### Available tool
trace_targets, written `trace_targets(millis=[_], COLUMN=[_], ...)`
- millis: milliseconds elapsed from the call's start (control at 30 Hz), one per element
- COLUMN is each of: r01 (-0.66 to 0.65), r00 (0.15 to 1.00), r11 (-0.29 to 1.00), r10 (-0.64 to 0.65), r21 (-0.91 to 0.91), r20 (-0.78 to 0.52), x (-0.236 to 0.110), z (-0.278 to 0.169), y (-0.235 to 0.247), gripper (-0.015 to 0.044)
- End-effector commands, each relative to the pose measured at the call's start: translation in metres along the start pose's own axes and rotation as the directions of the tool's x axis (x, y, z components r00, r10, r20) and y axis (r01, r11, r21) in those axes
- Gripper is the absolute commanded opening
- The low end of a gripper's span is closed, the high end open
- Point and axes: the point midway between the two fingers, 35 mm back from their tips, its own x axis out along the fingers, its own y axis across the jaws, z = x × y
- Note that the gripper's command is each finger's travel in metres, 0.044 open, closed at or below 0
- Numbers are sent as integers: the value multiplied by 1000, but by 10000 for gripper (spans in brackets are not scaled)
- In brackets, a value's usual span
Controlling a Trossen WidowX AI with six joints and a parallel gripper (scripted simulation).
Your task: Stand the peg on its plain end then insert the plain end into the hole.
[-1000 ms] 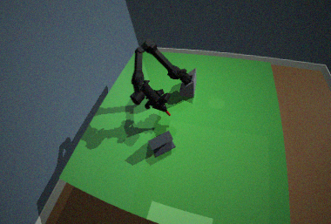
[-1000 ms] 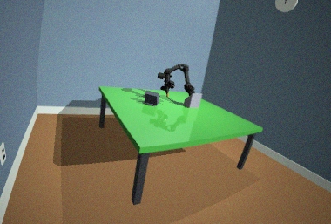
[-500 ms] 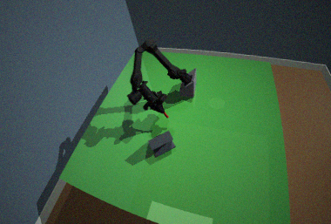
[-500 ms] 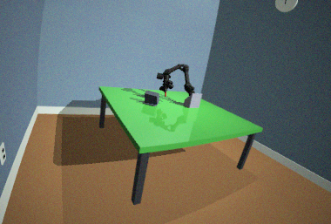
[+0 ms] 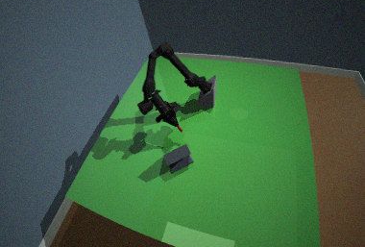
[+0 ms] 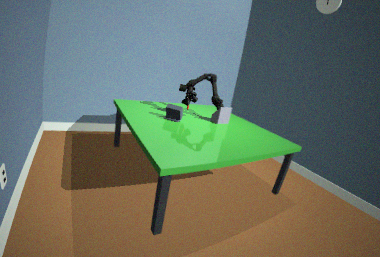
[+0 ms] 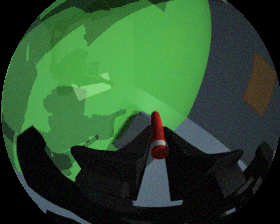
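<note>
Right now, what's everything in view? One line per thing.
peg: one, red with a white band, held in the gripper above the table, between the arm's base and the panel
sloped panel: one, grey, on the table in front of the robot; its hole is too small to make out
upright plate: one, grey, on the table by the arm's base
table: one, green top with dark legs, middle of the room
light patch: one, pale green, near table edge
clock: one, pale disc, on the dark wall
wall socket: one, white, low on the left wall
arm: one, black, bent over the table
gripper: one, black, shut on the peg
</note>
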Motion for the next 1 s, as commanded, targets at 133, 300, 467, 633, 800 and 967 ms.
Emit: trace_targets(millis=[133,300,467,633,800,967], r01=[29,44,58,71,82,92], r00=[998,995,990,984,977,968], r11=[1000,999,998,997,997,996], r10=[-29,-43,-56,-68,-79,-89], r21=[4,7,9,8,6,2], r20=[-58,-93,-128,-164,-200,-235], x=[-4,-7,-10,-14,-18,-22], z=[-9,-14,-19,-23,-28,-33], y=[5,9,13,17,21,26], gripper=[0,0,0,0,0,0])
